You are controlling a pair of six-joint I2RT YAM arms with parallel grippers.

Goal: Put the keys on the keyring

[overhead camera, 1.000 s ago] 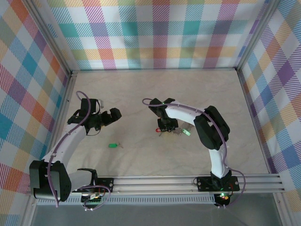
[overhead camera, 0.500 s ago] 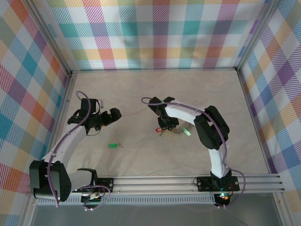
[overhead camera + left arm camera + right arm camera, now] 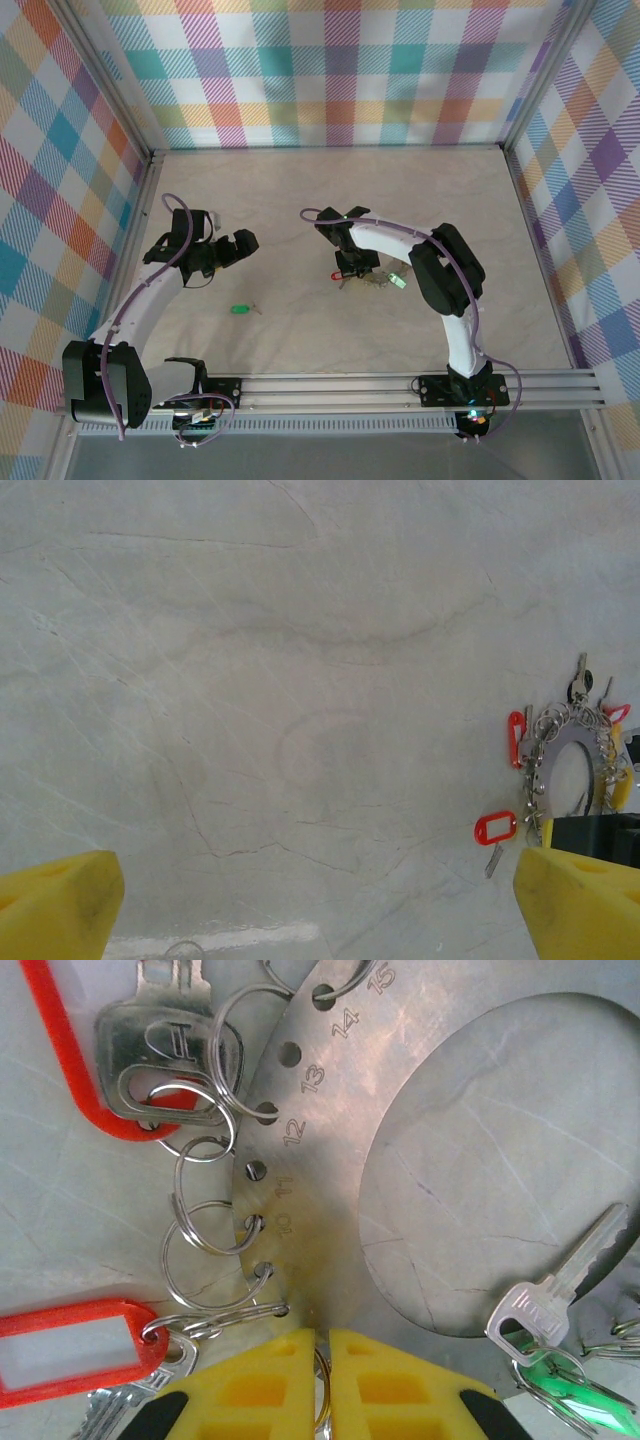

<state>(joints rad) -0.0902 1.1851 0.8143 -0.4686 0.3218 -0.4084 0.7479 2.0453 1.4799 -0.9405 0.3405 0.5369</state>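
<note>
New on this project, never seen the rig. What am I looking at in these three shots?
Two robot arms are bolted to a table, each ending in a two-finger claw. The overhead shot looks down from behind them. The other two come from cameras on the wrists, so the yellow blocks there are each claw's own fingers. On the table lies a keyring, a flat metal ring with numbered holes hung with keys, and one green key lying apart, nearer the left arm. The left claw is wide open and holds nothing. The right claw is pinched shut at the keyring's edge.
</note>
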